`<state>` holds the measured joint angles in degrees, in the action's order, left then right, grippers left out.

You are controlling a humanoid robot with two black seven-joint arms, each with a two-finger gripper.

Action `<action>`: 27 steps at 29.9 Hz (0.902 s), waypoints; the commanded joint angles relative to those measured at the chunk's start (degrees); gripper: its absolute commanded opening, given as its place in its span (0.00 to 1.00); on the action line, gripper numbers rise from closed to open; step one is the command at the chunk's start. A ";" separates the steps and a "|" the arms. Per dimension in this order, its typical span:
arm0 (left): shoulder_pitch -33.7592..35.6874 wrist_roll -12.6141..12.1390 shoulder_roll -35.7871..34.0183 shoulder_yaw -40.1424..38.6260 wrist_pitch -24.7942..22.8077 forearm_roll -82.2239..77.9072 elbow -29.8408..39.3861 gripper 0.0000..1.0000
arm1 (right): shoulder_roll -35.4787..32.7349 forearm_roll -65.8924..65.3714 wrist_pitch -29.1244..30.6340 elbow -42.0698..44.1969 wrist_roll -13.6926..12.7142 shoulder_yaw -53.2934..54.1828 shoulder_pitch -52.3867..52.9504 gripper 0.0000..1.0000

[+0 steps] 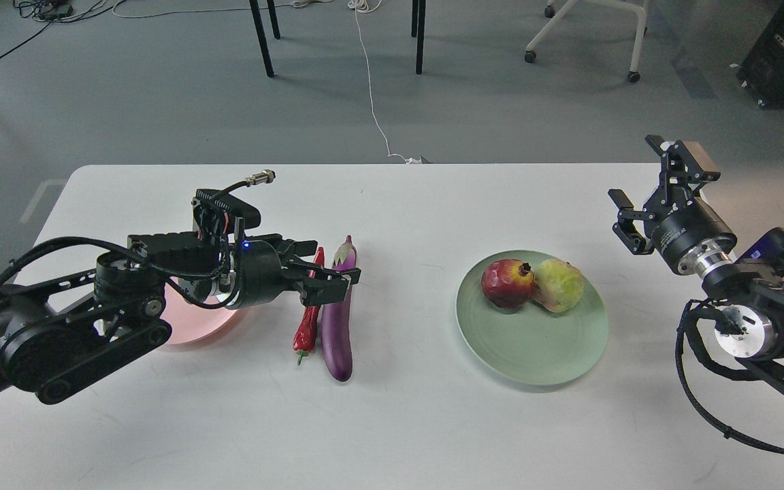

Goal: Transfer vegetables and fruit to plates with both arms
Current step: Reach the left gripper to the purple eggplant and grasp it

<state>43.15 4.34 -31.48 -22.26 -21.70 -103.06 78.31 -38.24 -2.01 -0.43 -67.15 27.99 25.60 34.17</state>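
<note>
Both arms are black with silver joints and looped black cables. The left arm point(58, 340) carries a small blue light, a silver cable connector and a black end effector point(327, 269). The right arm point(746, 306) shows a polished silver wrist ring, white lettering and a tan plate.

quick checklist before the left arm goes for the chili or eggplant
1. Fruit placed: pomegranate and yellow-green fruit on green plate: ok.
2. Chili and eggplant off the plates, lying on the table: not ok yet.
3. Left gripper open over their far ends: ok.
4. Which one it will catch, as they lie side by side: cannot tell.
5. Pink plate free: cannot tell, arm covers it.
6. Right gripper open, clear: ok.
</note>
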 commanded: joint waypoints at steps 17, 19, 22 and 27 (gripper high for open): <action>-2.89 -9.88 5.64 0.46 -5.02 2.51 -3.87 0.96 | -0.08 -0.01 -0.01 -0.09 0.01 0.15 -0.15 0.98; -2.98 -9.88 6.25 0.46 -5.02 2.51 -4.65 0.94 | -0.08 -0.01 -0.01 0.00 0.01 0.15 -0.15 0.98; -3.07 -9.88 6.96 0.46 -5.19 3.56 -5.10 0.79 | -0.08 -0.01 -0.01 0.00 0.01 0.15 -0.24 0.98; -3.24 -10.58 7.04 0.46 -5.10 4.80 -5.10 0.41 | -0.08 -0.01 -0.10 -0.09 0.01 0.24 -0.50 0.98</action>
<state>40.02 -5.62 -24.48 -21.80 -26.76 -98.53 73.20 -38.32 -2.02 -0.49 -67.18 28.01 25.75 33.85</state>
